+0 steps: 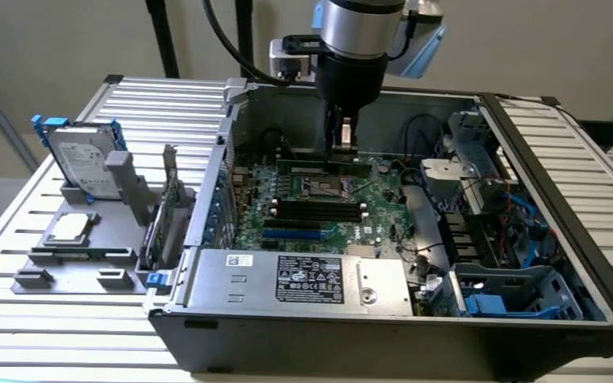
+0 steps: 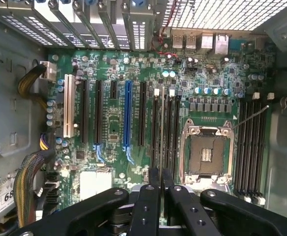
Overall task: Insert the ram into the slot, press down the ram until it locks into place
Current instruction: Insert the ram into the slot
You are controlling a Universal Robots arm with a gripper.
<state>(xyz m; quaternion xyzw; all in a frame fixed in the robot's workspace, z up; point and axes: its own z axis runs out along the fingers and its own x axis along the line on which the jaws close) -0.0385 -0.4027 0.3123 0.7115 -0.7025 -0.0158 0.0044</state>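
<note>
An open computer case [image 1: 285, 335] lies on a slatted table [image 1: 61, 335], its motherboard [image 2: 113, 132] facing up. A robot arm reaches down into the case from above. Its gripper [image 1: 344, 148] is closed narrow on the ram [image 1: 304, 167], pinching the green stick near the middle of its upper edge and holding it level on edge. In the exterior view the ram sits low over the board, on the near side of the CPU socket [image 2: 206, 152]. In the wrist view the black fingers [image 2: 150, 196] point along a group of parallel black slots [image 2: 169, 128] just beside that socket, with the stick lined up along them. It has not yet entered a slot. A second group of black slots [image 2: 251, 147] lies on the socket's other side.
</note>
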